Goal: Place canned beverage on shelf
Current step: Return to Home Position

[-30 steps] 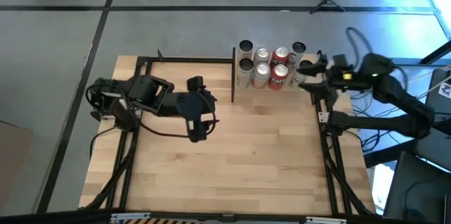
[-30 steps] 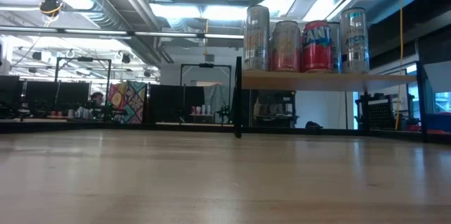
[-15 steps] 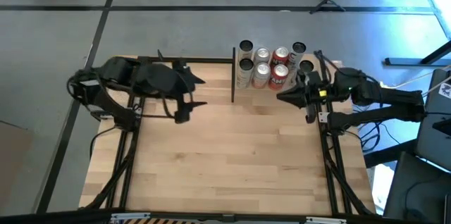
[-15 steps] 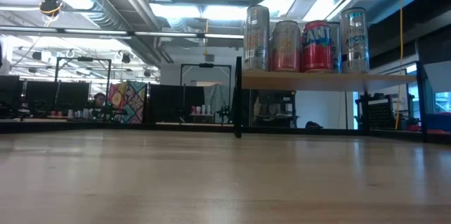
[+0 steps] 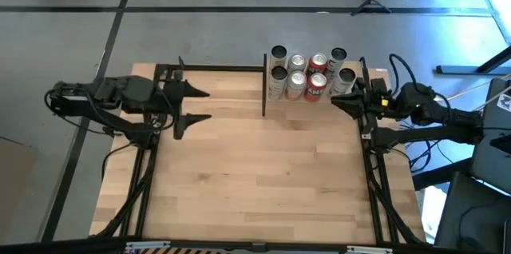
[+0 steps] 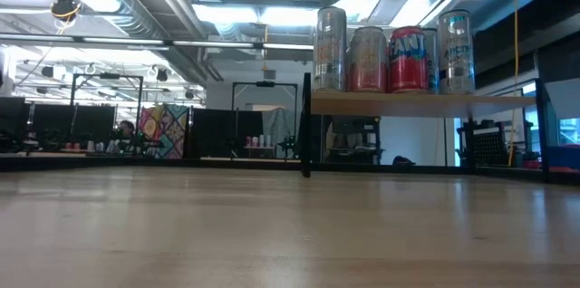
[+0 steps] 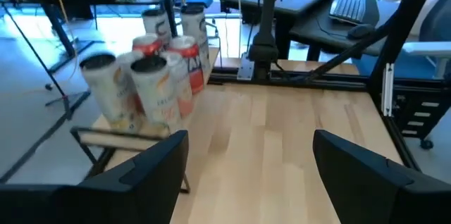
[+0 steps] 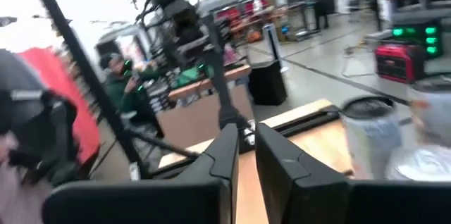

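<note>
Several beverage cans stand upright on their bases on the shelf, a light-wood board on black posts at the table's far edge; the cans are also in the low view. My right gripper is shut and empty, just in front of the shelf's right part and clear of the nearest can. Its fingers show pressed together. My left gripper is open and empty near the table's left edge, pointing toward the cans; in its wrist view the left gripper has only bare tabletop in its gap.
A black post stands at the shelf's left end. Black frame rails run along the far edge and both sides of the table. The bare wooden tabletop lies between the arms. Beyond the table is a workshop room.
My left arm has drawn back from the table's middle toward the left edge, its gripper staying open and tipping from downward to nearly level. My right gripper has shut just beside the rightmost can; that can stands on the shelf.
</note>
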